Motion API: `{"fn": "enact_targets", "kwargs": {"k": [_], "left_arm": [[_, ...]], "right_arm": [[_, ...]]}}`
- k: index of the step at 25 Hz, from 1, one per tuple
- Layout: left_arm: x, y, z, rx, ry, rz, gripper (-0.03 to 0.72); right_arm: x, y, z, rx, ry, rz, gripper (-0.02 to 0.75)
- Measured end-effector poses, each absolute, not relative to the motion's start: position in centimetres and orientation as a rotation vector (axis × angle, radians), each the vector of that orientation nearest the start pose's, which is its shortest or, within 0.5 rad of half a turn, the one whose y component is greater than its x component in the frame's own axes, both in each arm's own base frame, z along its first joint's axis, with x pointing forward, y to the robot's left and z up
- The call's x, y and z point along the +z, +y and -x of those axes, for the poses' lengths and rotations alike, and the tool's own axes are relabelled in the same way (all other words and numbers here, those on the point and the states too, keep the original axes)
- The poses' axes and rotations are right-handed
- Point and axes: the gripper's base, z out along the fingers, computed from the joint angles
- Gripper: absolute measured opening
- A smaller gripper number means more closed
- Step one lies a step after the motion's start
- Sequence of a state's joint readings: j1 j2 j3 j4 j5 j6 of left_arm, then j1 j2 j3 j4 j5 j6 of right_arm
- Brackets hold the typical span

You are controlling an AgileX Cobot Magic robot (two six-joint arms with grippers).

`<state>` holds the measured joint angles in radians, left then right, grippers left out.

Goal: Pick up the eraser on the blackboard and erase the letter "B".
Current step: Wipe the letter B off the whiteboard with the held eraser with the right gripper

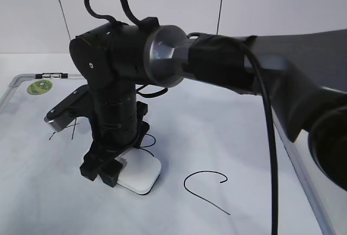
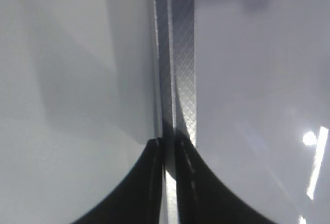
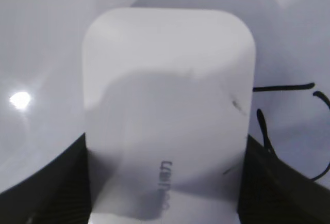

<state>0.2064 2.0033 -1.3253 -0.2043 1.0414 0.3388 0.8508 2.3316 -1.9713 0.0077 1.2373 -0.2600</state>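
The white eraser (image 1: 140, 176) lies on the blackboard (image 1: 21, 78), near its front middle. My right gripper (image 1: 105, 171) reaches across from the right and stands over the eraser's left end. In the right wrist view the eraser (image 3: 167, 79) fills the space between the two dark fingers of the right gripper (image 3: 165, 182), which touch its long sides. The letter "B" (image 1: 147, 140) is mostly hidden behind the arm; some of its black strokes show behind the eraser (image 3: 265, 131). My left gripper (image 2: 169, 146) is shut and empty over a grey frame strip (image 2: 183, 53).
A black "C" (image 1: 206, 183) is drawn right of the eraser and a black "A" (image 1: 70, 129) left of the arm, partly hidden. A round green sticker (image 1: 39, 87) sits at the board's far left corner. The right arm's bulk fills the right side of the exterior view.
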Motion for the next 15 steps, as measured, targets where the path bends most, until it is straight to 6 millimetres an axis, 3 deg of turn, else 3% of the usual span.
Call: {"fn": "enact_targets", "kwargs": {"k": [7,15], "left_arm": [[15.2,6.0,-36.5,-0.293,3.139,-0.034,0.043],[15.3,5.9,-36.5,-0.307,3.136,-0.024,0.043]], "right_arm": [[16.4,34.8,-32.3,0.073,2.661,1.581,0.521],[16.4,31.9,-35.3,0.071,2.731,1.448,0.521]]}}
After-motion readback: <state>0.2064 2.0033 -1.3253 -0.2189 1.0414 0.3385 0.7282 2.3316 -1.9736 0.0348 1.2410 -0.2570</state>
